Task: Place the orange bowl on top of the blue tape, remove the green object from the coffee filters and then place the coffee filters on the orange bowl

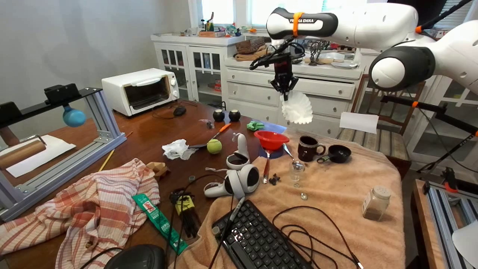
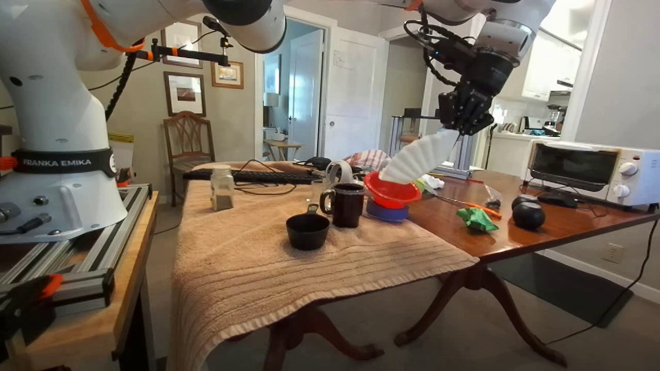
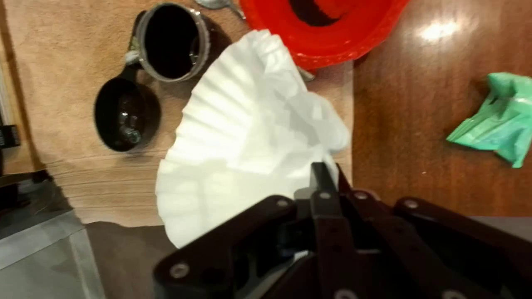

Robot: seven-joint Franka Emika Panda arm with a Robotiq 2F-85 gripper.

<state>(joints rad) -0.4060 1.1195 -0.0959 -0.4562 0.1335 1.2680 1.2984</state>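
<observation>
In both exterior views the glossy red-orange plastic bowl [image 2: 397, 198] sits on the round blue tape [image 2: 386, 212]. The wrist view hides that tape but shows the crumpled green object [image 3: 501, 118] apart, at the bowl's four o'clock, and white fluted paper coffee filters [image 3: 237, 158], clenched in the black pincer [image 3: 331, 171], at its seven; likely only placing them remains.

A glossy, rounded, white-and-black robot arm [image 1: 373, 28], banded in orange, is being held raised high and outstretched. Its white wrist [image 2: 508, 41] is being held pointing downward. In an exterior view, the black, two-fingered, hinged gripper [image 2: 459, 133] is being suspended at a tilt, and its slim black fingers [image 3: 326, 203] are being pinched together.
</observation>
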